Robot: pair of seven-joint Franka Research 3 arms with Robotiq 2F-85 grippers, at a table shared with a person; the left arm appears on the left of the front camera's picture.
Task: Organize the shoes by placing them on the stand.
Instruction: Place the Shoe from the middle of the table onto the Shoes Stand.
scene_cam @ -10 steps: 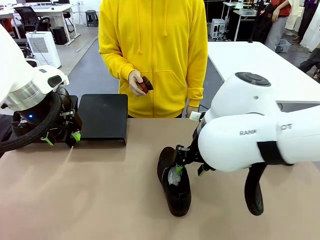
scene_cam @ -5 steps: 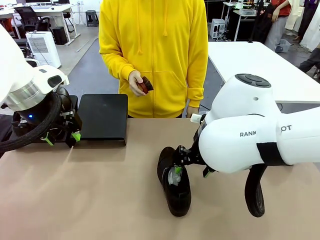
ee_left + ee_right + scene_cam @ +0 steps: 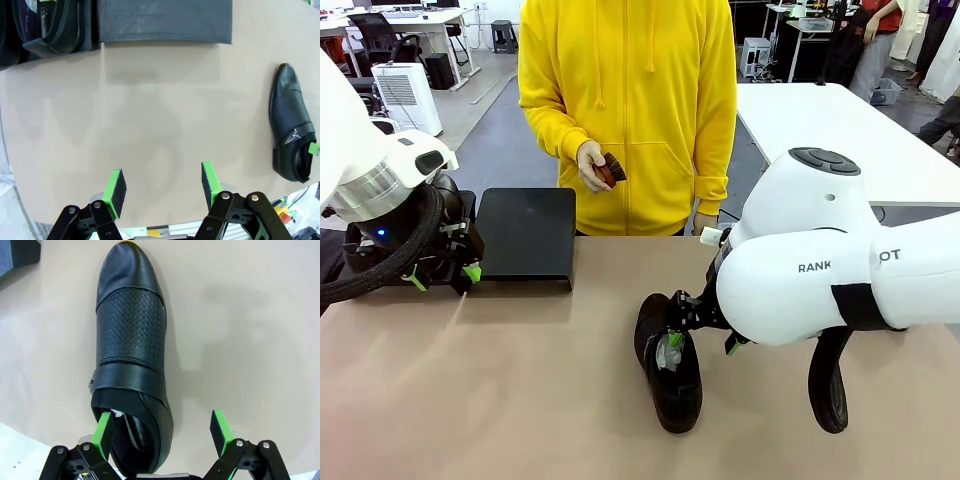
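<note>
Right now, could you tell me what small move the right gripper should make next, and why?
Probably lift the right gripper clear of the shoe: its jaws stand open, one finger inside the opening, the other outside, the side wall between them. The stand has a bare section.

Three cams running, one fixed and two on the wrists, all three catching the same shoe (image 3: 675, 400).
Front cam is sitting on the robot's side of the table (image 3: 520, 400), facing across it at the person (image 3: 625, 100) from mid range and taking in the stand (image 3: 527, 235). Left wrist cam is hanging well above the tabletop and looking straight down, catching the stand along its top edge and that shoe at its right edge. Right wrist cam is looking down too, but much closer, with that shoe filling the middle and a stand corner showing at top left.
</note>
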